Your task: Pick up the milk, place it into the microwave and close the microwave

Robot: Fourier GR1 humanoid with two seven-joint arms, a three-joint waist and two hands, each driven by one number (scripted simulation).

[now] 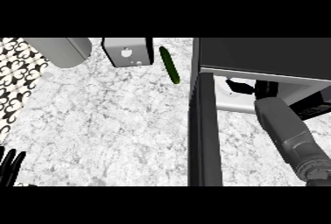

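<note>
Grey right forearm (pixel 291 135) extends into the open dark microwave (pixel 258 52), black hand (pixel 241 87) state indeterminate over the microwave's white floor; door (pixel 204 131) closure pending.

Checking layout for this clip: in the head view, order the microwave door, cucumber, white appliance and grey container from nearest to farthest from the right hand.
1. microwave door, open, just left of the right hand.
2. cucumber, farther left, toward the back.
3. white appliance, left of the cucumber.
4. grey container, back left corner.
</note>
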